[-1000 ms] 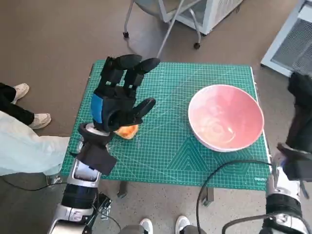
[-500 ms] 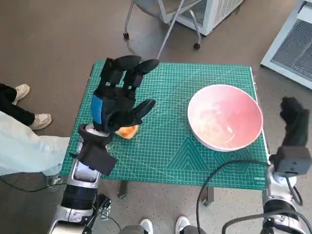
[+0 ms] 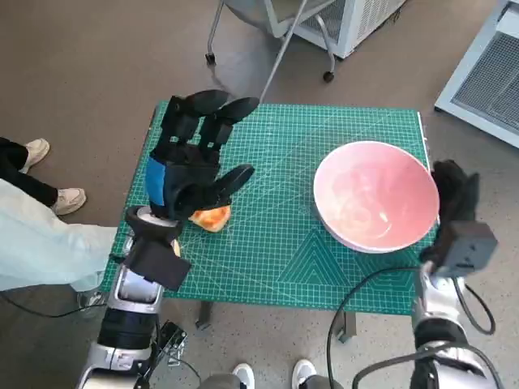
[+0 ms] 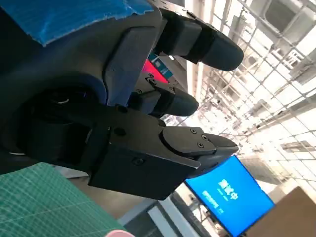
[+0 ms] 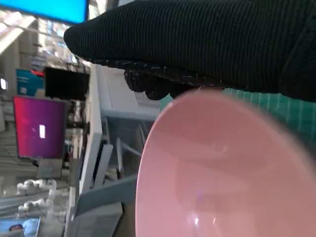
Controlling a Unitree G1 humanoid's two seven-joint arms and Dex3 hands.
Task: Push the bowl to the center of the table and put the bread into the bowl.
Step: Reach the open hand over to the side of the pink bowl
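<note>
Nothing is done yet: the glossy, round pink bowl (image 3: 376, 194) sits right of the table's middle on the gridded green mat (image 3: 284, 251), and the golden, crusty bread (image 3: 211, 217) lies at the near left. The left hand (image 3: 190, 166) hovers spread above the bread, holding nothing. The knitted right hand (image 3: 454, 194) stands beside the bowl's right rim; I cannot tell how its fingers lie.

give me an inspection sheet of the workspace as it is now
surface: green mat covers the table
job's things: pink bowl sits right of centre, no bread in it; bread lies at the left, partly under the left hand
clutter: nothing seen
hands: left hand open above the bread; right hand at the bowl's right rim, contact unclear
cables: black cable loops at the near right edge
surroundings: person's shoes at left; chair legs beyond
</note>
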